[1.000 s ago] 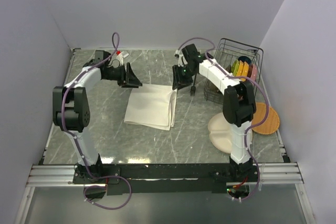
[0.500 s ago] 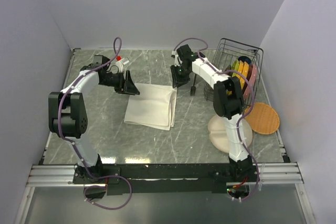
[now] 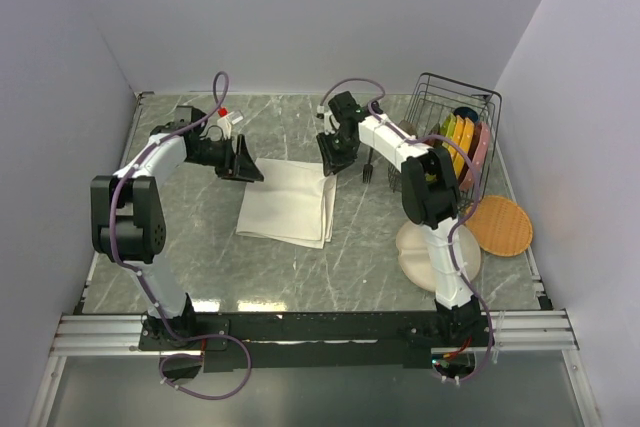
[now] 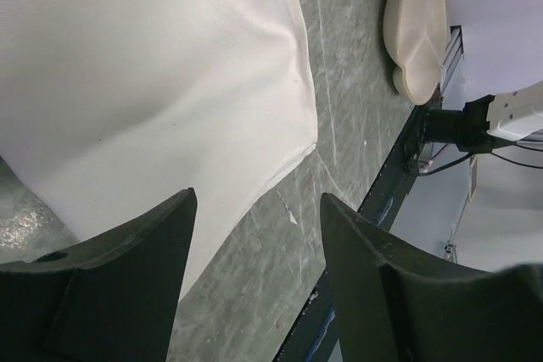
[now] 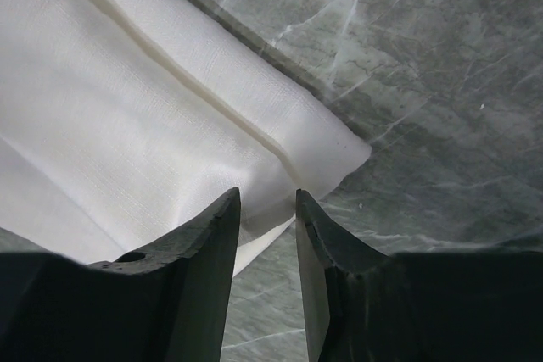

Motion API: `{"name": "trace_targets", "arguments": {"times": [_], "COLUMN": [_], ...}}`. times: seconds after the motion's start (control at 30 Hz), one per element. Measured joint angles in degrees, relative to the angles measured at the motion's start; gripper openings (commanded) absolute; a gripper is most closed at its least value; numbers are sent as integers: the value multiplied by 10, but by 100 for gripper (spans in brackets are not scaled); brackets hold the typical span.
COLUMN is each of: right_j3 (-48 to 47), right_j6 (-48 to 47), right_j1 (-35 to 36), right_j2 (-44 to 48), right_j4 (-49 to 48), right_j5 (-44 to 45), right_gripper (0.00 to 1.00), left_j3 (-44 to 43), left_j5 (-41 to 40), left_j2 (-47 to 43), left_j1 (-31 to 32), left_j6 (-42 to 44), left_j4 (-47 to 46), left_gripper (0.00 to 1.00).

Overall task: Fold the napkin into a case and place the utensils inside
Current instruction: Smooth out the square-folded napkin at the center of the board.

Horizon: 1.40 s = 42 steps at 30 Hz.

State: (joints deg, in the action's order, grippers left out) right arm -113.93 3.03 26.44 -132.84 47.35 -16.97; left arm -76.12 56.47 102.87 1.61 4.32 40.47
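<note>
Currently, right gripper (image 5: 266, 201): black two-finger claw, jaws narrowly parted, nothing pinched, poised over the cloth's far right corner.
Left gripper (image 4: 257, 205): jaws spread wide, empty, high over the far left edge.
Napkin: large cream-white soft cloth napkin (image 3: 288, 205), folded in layers, flat on the grey marbled tabletop (image 3: 300, 272) between the arms.
Handling: judged light and limp, and its layers may slide. Best pinched at the corners through all layers.
Utensils: dark slender fork (image 3: 368, 169) lies right of the cloth, near the black wire basket (image 3: 460, 82). Spoon not made out.
</note>
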Motion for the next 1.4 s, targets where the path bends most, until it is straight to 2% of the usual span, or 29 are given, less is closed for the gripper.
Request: {"name": "trace_targets", "arguments": {"times": [0.33, 0.4, 0.57, 0.6, 0.8, 1.1, 1.4], "right_j3": [0, 0, -2, -5, -24, -55, -77], "right_j6": [-21, -29, -41, -43, -56, -83, -148], "right_j1": [4, 6, 11, 12, 14, 18, 37], "right_j2": [-5, -5, -9, -12, -29, -24, -19], "right_j4": [8, 11, 16, 17, 27, 27, 15], "right_j5": [6, 10, 17, 19, 26, 42, 99], "right_gripper": [40, 34, 32, 24, 0, 0, 0], "left_j3": [-1, -1, -4, -5, -10, -10, 2], "left_j5": [0, 0, 0, 0, 0, 0, -6], "left_j2": [0, 0, 0, 0, 0, 0, -4], "left_j1": [-7, -9, -12, -13, -21, -33, -34], "left_j6": [6, 6, 6, 6, 6, 5, -4], "left_j4": [9, 9, 10, 10, 10, 8, -8], "left_gripper": [68, 68, 69, 69, 69, 70, 71]}}
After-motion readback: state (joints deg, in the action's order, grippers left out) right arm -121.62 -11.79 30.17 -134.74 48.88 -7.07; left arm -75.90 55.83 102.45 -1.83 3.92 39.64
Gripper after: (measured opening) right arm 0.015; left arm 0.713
